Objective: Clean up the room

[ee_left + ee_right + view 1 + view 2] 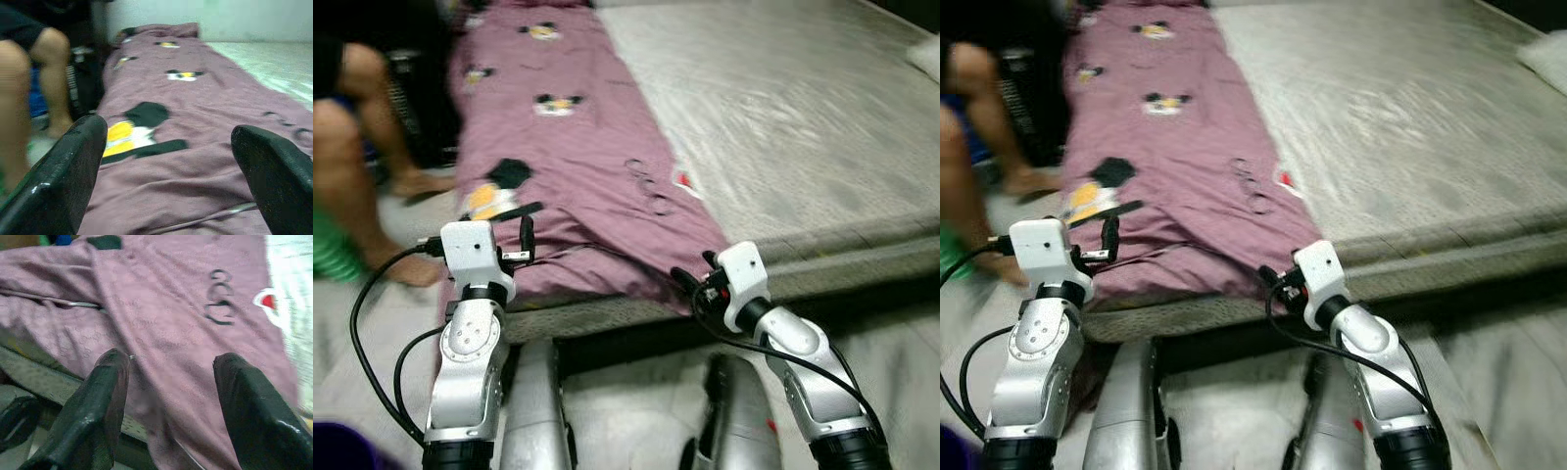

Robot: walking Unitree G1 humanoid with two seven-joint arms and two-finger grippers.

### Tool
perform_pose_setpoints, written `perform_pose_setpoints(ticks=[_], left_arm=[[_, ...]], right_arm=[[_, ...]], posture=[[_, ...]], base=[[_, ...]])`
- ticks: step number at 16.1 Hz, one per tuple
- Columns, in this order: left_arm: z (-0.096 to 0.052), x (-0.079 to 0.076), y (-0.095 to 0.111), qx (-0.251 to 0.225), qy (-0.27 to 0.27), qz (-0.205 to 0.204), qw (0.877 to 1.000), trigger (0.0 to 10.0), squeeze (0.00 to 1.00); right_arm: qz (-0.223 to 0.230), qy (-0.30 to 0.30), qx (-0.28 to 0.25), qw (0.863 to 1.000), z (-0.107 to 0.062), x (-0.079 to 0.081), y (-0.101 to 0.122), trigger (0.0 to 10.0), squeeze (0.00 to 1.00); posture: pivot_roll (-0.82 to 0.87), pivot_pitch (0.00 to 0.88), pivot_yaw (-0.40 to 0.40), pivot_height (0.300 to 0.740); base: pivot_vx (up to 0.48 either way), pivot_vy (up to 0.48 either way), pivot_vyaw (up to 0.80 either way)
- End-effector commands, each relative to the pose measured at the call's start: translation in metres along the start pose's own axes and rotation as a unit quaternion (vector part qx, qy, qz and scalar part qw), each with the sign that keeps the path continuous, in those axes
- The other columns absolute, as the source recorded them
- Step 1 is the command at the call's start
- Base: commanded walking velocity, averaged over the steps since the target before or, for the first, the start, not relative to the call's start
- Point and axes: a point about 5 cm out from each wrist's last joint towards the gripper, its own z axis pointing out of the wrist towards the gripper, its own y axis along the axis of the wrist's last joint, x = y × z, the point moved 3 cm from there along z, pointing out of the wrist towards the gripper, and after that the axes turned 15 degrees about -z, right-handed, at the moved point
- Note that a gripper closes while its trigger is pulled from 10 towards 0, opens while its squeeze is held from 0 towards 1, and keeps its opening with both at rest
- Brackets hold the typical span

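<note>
Lying lengthwise along the left side of the mattress (803, 127), a mauve blanket (578, 176) printed with cartoon figures in black, yellow and white reaches from the far end of the bed to its near edge, where its rumpled end drapes over the front. The left gripper (168, 171) hovers low over the near left corner of the blanket, its two black fingers (63, 171) spread wide with nothing between them; through the gap the wrist camera sees the yellow-and-black print and a dark stripe on the cloth. The right gripper (171, 401) is at the near edge of the bed, over the blanket's right-hand corner (the one beside the bare mattress), its fingers (105, 396) likewise wide apart and empty, pointing down at folds of fabric close below; whether the tips touch the cloth cannot be told. A black looped print and a small red-and-white mark lie near the blanket's right border. To the left of the bed a person's bare legs (362, 147) stand on the pale floor (636, 411), blurred. The robot's own silver legs show at the bottom between the arms.
</note>
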Motion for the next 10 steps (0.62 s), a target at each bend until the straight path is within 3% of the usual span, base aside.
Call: perform_pose_setpoints(ticks=[1, 3, 6, 8, 10], left_arm=[[0.001, 0.003, 0.001, -0.003, 0.006, 0.003, 1.0, 10.0, 0.0], [0.001, 0.002, 0.0, -0.003, 0.005, 0.004, 1.0, 10.0, 0.0], [0.0, 0.003, 0.001, -0.001, 0.003, 0.008, 1.0, 10.0, 0.0], [0.0, 0.002, 0.002, -0.003, 0.0, 0.01, 1.0, 10.0, 0.0], [-0.003, 0.002, 0.005, -0.006, -0.001, 0.013, 1.0, 10.0, 0.0]], right_arm=[[0.001, -0.007, -0.009, 1.0, 0.004, -0.003, 0.005, 10.0, 0.0], [-0.001, 0.007, 0.006, 1.0, 0.005, 0.0, 0.0, 10.0, 0.0], [-0.039, 0.036, -0.005, 0.999, 0.012, 0.005, 0.005, 10.0, 0.0], [-0.079, 0.029, -0.029, 0.996, 0.033, 0.008, 0.021, 10.0, 0.0], [-0.089, 0.022, -0.028, 0.995, 0.055, 0.018, 0.033, 10.0, 0.0]], posture=[[0.0, 0.0, 0.02, 0.525], [0.0, 0.0, 0.022, 0.525], [0.0, 0.0, 0.029, 0.525], [0.02, 0.0, 0.036, 0.525], [0.04, 0.0, 0.036, 0.525]], base=[[0.0, 0.0, 0.78], [0.0, 0.0, 0.72], [0.0, 0.0, 0.0], [0.0, 0.0, 0.0], [0.0, 0.0, 0.0]])
